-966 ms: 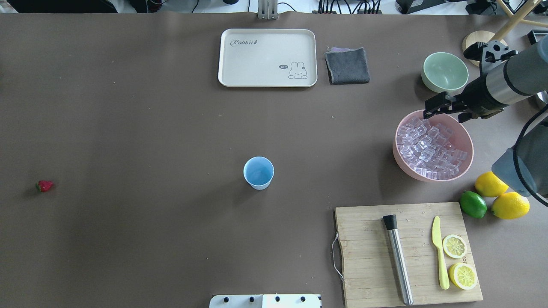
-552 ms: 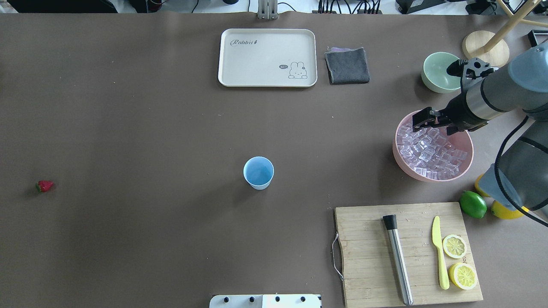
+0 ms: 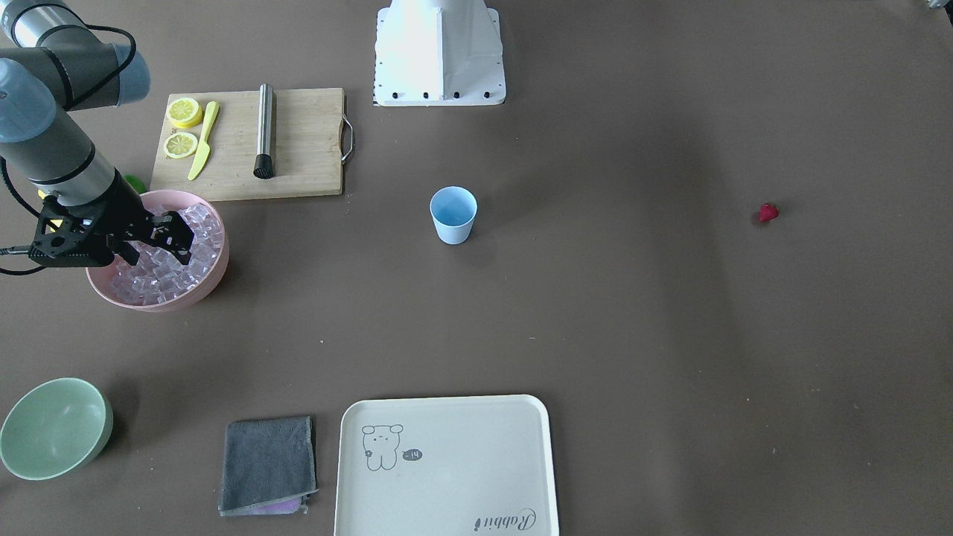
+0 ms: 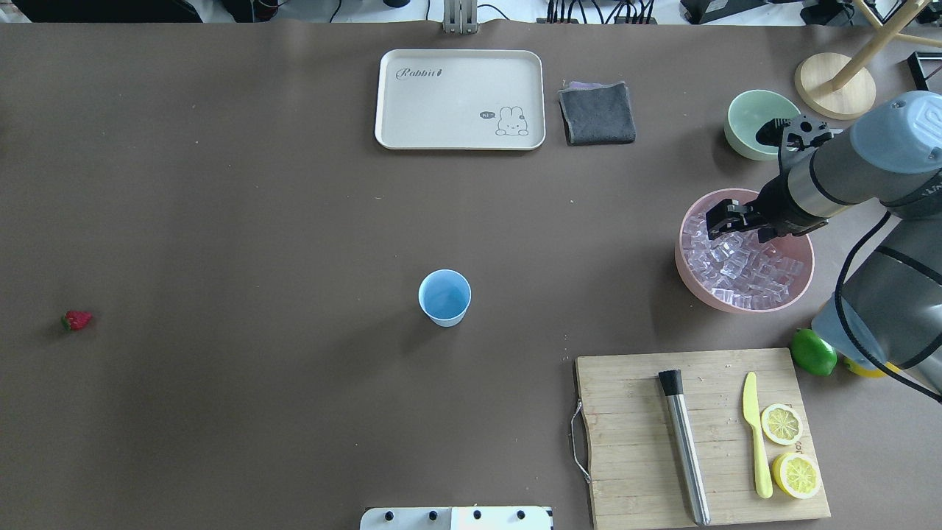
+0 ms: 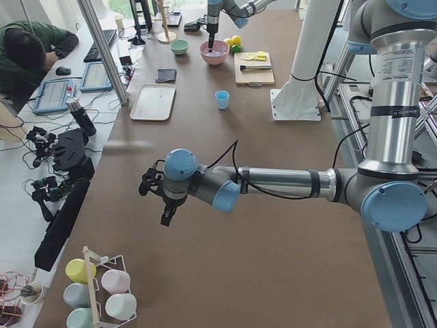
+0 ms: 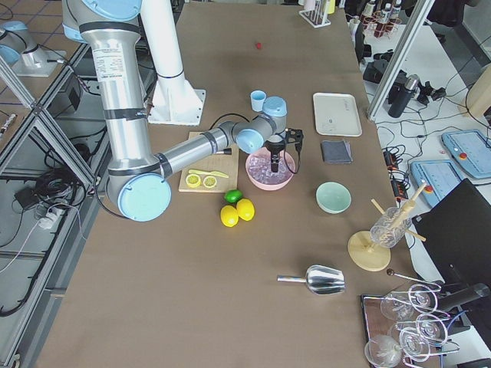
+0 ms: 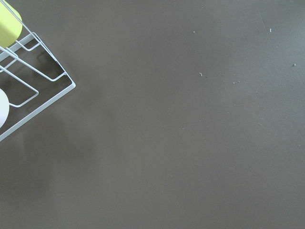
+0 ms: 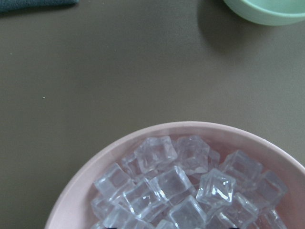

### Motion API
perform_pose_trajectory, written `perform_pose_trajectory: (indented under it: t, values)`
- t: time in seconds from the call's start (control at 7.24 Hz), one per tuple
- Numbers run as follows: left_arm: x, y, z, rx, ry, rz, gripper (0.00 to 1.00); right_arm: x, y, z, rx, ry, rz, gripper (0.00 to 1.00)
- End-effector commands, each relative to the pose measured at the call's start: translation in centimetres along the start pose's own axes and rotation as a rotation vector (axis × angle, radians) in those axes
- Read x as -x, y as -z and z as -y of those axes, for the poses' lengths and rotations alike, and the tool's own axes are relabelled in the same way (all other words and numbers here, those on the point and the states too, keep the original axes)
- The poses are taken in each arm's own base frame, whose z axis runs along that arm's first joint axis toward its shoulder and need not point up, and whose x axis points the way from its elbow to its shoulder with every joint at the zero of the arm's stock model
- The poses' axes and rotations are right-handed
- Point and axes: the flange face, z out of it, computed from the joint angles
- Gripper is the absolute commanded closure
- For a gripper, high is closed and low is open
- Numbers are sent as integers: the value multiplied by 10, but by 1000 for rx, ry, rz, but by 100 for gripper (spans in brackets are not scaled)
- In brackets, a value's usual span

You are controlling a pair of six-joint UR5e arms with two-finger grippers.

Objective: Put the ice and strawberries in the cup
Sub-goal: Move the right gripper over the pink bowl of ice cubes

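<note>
Pink, round and plastic, the bowl (image 4: 736,308) on the table's right side holds the ice (image 4: 743,269) — a heap of small clear glassy cubes. The right gripper (image 4: 720,221) hangs over roughly the middle of that heap, pointing down into the bowl. Its jaws are spread apart with nothing between them. Whether the tips touch the cubes cannot be told.

The small light blue plastic cup (image 4: 444,297) stands upright near the middle of the table, mouth up, well apart from the bowl. The tiny red strawberry with its dark green top (image 4: 76,319) lies on the bare brown table far out on the left side, well apart from the cup.

The left gripper (image 5: 166,205) hangs above the table at its left end, near a white wire rack (image 7: 38,86) — its jaws show only in the side view, so their state cannot be told.

A pale green bowl (image 4: 732,136) sits just beyond the pink one, and a wooden cutting board (image 4: 625,442) lies on the near side.
</note>
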Motion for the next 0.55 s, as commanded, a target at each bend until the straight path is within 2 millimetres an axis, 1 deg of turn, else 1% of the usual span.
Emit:
perform_pose_trajectory:
  t: [0.0, 0.14, 0.28, 0.41]
  values:
    - [-1, 1, 1, -2, -7, 0, 2, -3, -8, 0, 11, -3, -11, 19]
    - [0, 0, 1, -1, -6, 0, 2, -3, -13, -2, 18, -3, -16, 19]
    - [0, 0, -2, 0, -5, -2, 2, -2, -13, -2, 18, -3, -14, 20]
    - [1, -1, -2, 2, -6, -1, 2, -2, -12, -2, 18, -3, -13, 25]
